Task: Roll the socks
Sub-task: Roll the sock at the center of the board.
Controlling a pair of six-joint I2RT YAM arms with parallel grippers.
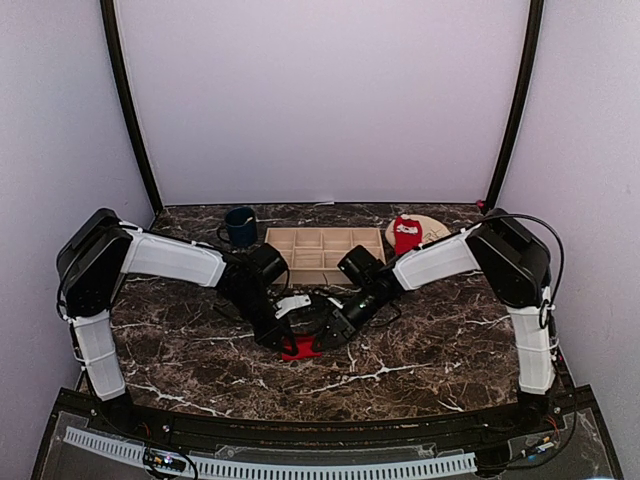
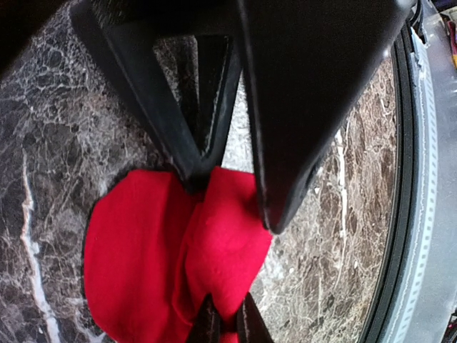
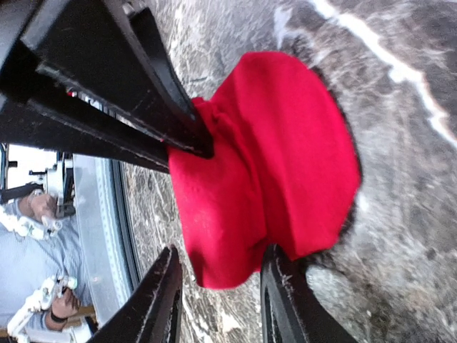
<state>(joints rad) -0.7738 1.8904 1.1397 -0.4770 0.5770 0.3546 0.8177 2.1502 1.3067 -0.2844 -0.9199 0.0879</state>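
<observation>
tray (image 1: 325, 231) and mug (image 1: 240, 226) behind sock (image 1: 300, 351), flanks open

The left jaws and right jaws meet tip to tip low over the marbled desk (image 1: 430, 350); a red sock (image 1: 300, 351) lies bunched right under them; their grip cannot be told from here; beyond the jaws sits a compartment tray (image 1: 322, 231); beyond-left, a dark mug (image 1: 240, 227); beyond-right, a second red sock (image 1: 405, 235) on a tan plate (image 1: 433, 229).

Near sock (image 1: 300, 350) crumpled; far sock (image 1: 406, 232) back-right.
</observation>
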